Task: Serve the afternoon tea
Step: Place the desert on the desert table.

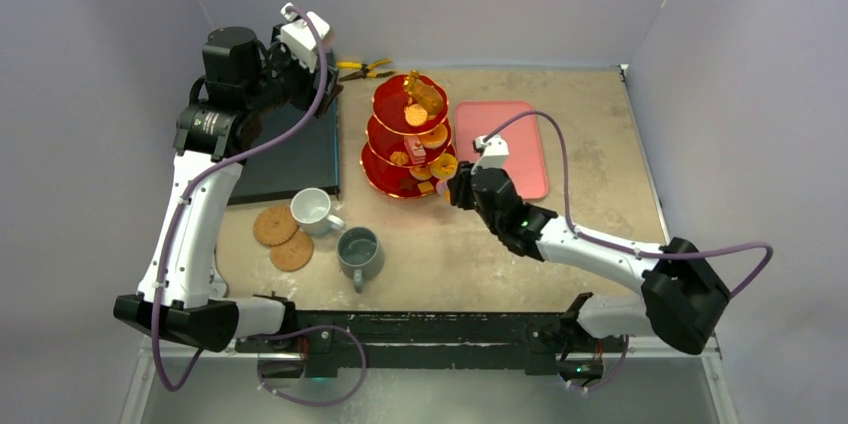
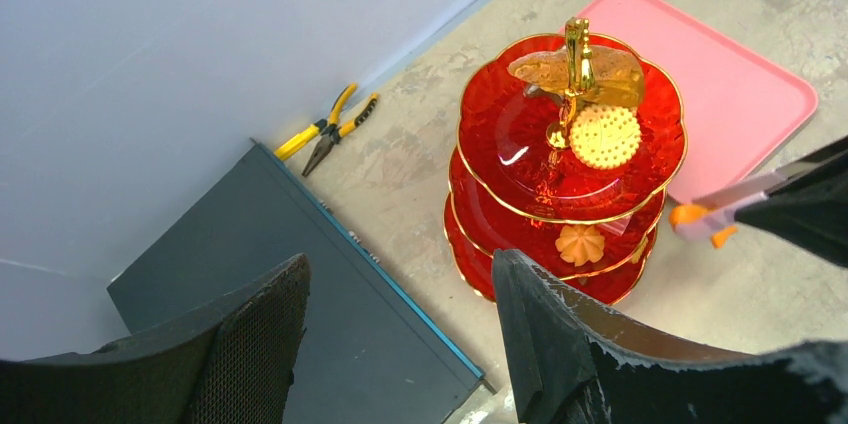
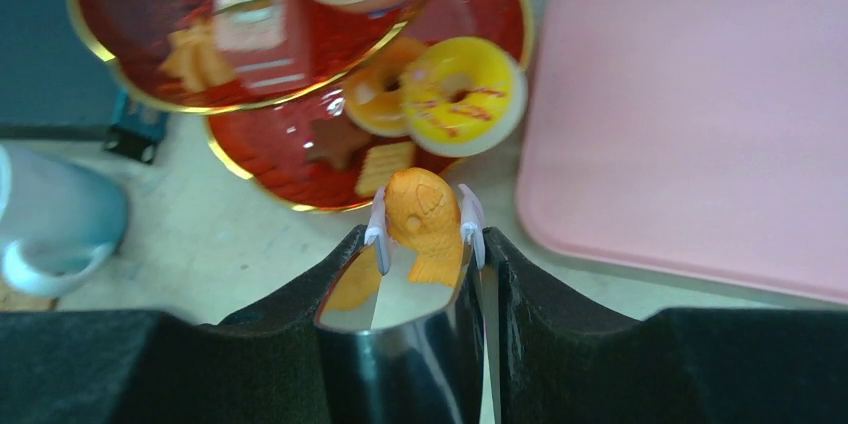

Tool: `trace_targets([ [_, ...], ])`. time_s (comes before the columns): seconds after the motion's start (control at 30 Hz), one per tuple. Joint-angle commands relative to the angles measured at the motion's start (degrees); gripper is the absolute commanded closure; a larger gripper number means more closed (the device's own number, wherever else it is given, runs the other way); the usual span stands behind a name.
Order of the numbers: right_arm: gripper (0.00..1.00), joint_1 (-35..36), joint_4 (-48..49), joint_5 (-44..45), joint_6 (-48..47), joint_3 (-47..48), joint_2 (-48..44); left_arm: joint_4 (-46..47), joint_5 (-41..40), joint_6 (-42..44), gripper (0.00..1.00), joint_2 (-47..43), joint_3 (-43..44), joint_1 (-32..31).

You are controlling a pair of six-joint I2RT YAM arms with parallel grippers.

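Beige mottled tabletop [image 1: 450, 264] boxed in by pale grey walls [image 1: 100, 44], seen from above. Nearest the front edge, left of centre, a grey mug [image 1: 358, 249] stands upright on the bare table. Just to its left lie two round cork coasters [image 1: 275, 226], touching each other. A white mug [image 1: 312, 209] stands upright on the table just beside the farther coaster, not on it.

Right of centre, the right gripper [image 3: 425, 244] is squeezed onto a pair of metal tongs [image 3: 400, 334]. Their white tips pinch an orange fish-shaped pastry [image 3: 425, 209]. The pastry sits just outside the near rim of the lowest tier of a red translucent three-tier stand [image 2: 500, 144]; whether it touches the rim cannot be told.

The stand is upright at the middle of the table, with gold rims and a gold handle [image 2: 577, 44]. Its lowest tier holds a yellow doughnut [image 3: 463, 94] and small biscuits. An orange swirl biscuit [image 2: 581, 242] sits on the middle tier. A round yellow biscuit [image 2: 604, 136] and a brown pastry [image 2: 545, 72] sit on the top tier beside the handle.

Just right of the stand lies a flat pink tray [image 1: 510, 144]. Left of the stand lies a flat dark slab [image 1: 290, 154]. The left gripper [image 2: 400, 269] hangs high above that slab, its fingers spread wide apart with nothing between them. Yellow-handled pliers [image 1: 362, 70] lie against the far wall.
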Motion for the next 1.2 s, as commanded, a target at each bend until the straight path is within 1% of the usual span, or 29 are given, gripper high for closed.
trace_targets([
  [0.0, 0.72, 4.1, 1.7, 2.3, 3.7, 4.1, 0.7, 0.8, 0.4, -0.1, 0.34, 0.0, 2.0, 0.5],
  [0.1, 0.72, 5.7, 2.9, 2.9, 5.2, 4.5, 1.1, 0.7, 0.4, -0.1, 0.34, 0.0, 2.0, 0.5],
  [0.23, 0.72, 6.7, 8.2, 2.8, 7.1, 3.8, 3.1, 0.7, 0.3, 0.0, 0.34, 0.0, 1.9, 0.5],
  [0.57, 0.72, 7.1, 19.6, 6.8, 10.5, 3.8, 10.4, 0.2, -0.2, 0.8, 0.34, -0.4, 1.6, 0.5],
  [0.63, 0.7, 7.1, 21.3, 7.6, 11.3, 3.7, 11.6, 0.1, -0.2, 0.9, 0.33, -0.4, 1.5, 0.5],
  [0.7, 0.66, 7.1, 22.6, 8.1, 12.0, 3.3, 12.6, 0.1, -0.1, 1.0, 0.33, -0.4, 1.5, 0.5],
  [0.97, 0.53, 7.2, 22.8, 8.6, 13.2, 2.6, 13.4, 0.1, 0.0, 0.7, 0.33, -0.4, 1.5, 0.5],
  [1.17, 0.49, 7.3, 22.1, 8.5, 12.1, 3.0, 13.1, 0.2, 0.0, 0.4, 0.33, -0.5, 1.6, 0.5],
])
